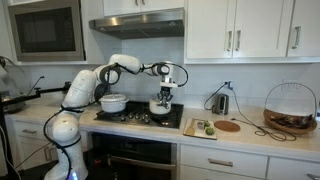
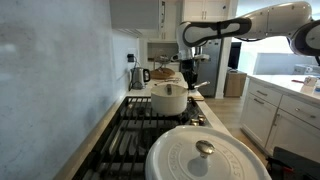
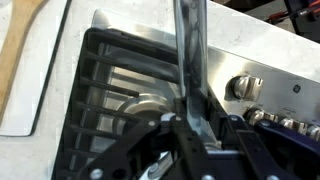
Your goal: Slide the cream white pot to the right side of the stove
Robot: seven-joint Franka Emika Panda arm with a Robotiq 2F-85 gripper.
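KITCHEN TEST: A Panda arm's gripper bears down on the cream white pot, which sits toward the 3 o'clock side of the stove in an exterior view. A lidded white pot stands at its 9 o'clock. In the wrist view the jaws appear pinched tight on the pot's long metal handle above the black grate. The pot looks like heavy, rigid enamelware with a slick glaze. It will likely drag and catch on the grate bars, so a deep, firm bite on the handle seems the surest hold.
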